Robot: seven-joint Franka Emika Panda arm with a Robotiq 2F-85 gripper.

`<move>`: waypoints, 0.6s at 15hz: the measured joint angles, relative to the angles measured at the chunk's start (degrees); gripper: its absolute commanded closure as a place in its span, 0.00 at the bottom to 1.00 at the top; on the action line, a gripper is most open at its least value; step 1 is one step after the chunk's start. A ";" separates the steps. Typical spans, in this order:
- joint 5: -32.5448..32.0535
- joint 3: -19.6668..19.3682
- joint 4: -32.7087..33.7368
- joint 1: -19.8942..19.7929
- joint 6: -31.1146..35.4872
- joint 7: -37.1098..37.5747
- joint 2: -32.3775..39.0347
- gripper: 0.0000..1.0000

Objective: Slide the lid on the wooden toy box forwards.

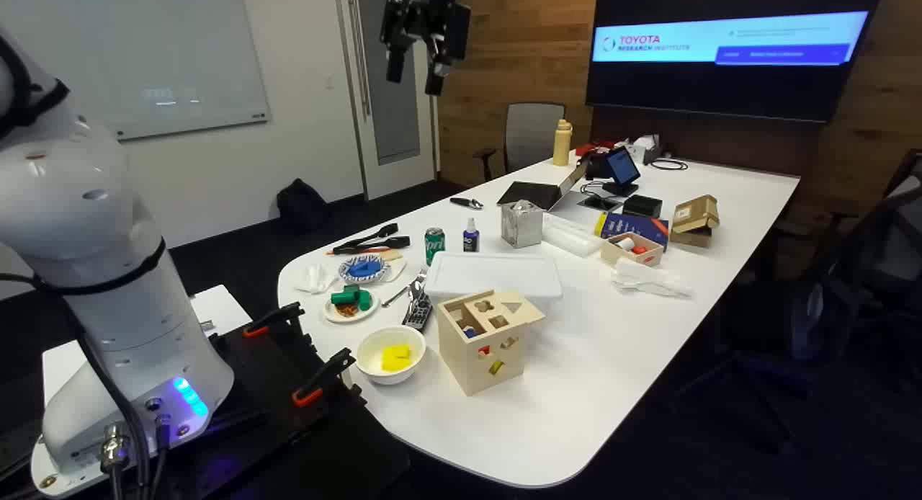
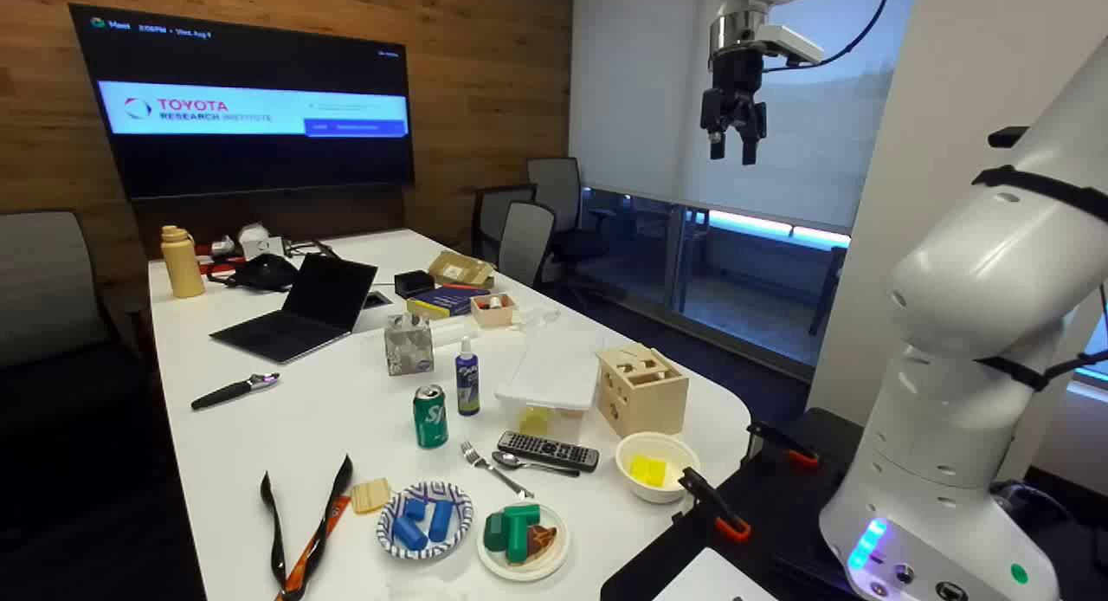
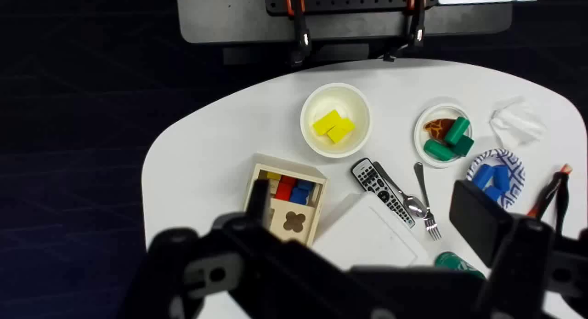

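The pale-wood toy box (image 1: 462, 359) stands upright on the white table, near the table's rounded end, in both exterior views (image 2: 662, 408). Its lid (image 1: 499, 307) is partly slid and overhangs the side away from the robot base. The uncovered part on the base side shows red, blue and yellow blocks inside in the wrist view. There the box (image 3: 294, 165) is at lower left, and the lid (image 3: 279, 225) is partly hidden by a finger. My gripper (image 1: 415, 73) is high above the table, well apart from the box. Its fingers are spread wide and empty in the wrist view (image 3: 365, 213).
A white bowl (image 3: 353, 103) with yellow blocks stands beside the box on the base side. A lidded white bin (image 1: 497, 273) stands close behind it. A remote (image 2: 547, 450), cutlery, a plate of green blocks (image 2: 524, 566), a Sprite can (image 2: 430, 417) and a spray bottle (image 2: 467, 378) lie around.
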 measured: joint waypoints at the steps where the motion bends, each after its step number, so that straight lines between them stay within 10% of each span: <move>1: 0.00 0.00 0.00 0.00 0.00 0.00 0.00 0.00; 9: 1.22 5.33 -8.83 0.47 15.63 5.97 4.32 0.00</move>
